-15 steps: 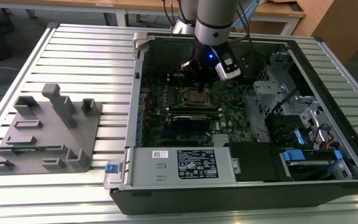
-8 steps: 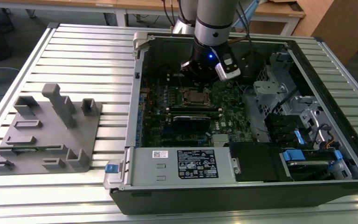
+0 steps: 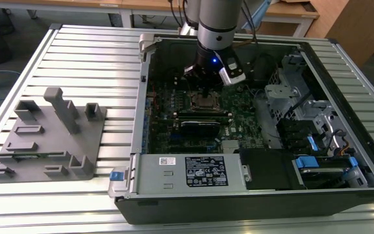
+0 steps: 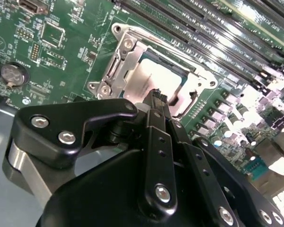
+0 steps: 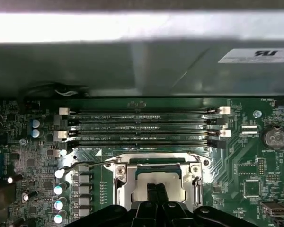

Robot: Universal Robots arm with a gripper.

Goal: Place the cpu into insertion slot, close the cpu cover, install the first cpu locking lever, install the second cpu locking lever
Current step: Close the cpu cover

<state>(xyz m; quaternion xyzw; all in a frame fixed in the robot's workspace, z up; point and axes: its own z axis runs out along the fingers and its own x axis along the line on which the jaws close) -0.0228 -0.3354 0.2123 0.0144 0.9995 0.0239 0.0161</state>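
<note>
Black gripper [image 4: 157, 96] is shut with nothing held, its tips set at the edge of the pale cpu [image 4: 154, 78]. That cpu is seated in the insertion slot [image 3: 206, 103], framed by the lowered cpu cover [image 4: 128, 59]. Arm [image 3: 216, 29] is held upright over the motherboard [image 3: 239, 112].

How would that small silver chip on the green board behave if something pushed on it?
The chip looks thin, flat and stiff, so it probably would not bend or roll. Its smooth metal face suggests a slippery surface. The metal frame sits around it, so a sideways push likely would not shift it.
</note>
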